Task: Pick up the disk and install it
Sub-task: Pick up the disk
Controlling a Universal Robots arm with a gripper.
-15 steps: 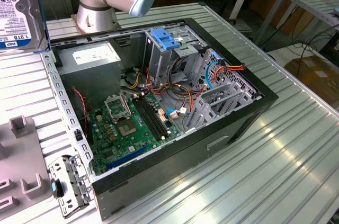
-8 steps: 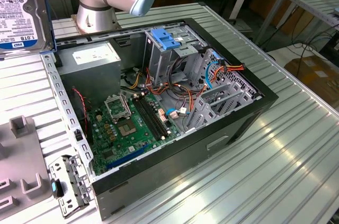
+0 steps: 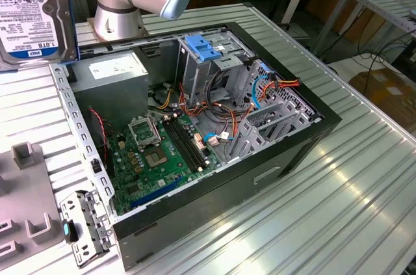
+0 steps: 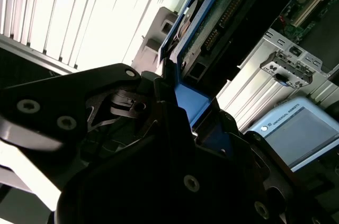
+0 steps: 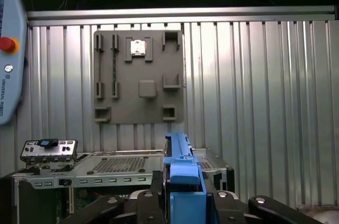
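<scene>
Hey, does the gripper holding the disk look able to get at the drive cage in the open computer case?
Probably yes: the case lies open, leaving the drive cage exposed from above. The gripper is shut on the disk. A pale-blue plate tops the cage and cables crowd beside it.

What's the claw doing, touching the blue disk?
Touching. In the first wrist view the gripper presses the disk by its blue frame from both sides, with no gap.

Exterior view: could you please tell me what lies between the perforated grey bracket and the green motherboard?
The computer case's grey metal side rail runs between the bracket and the motherboard, as the exterior view shows.
</scene>
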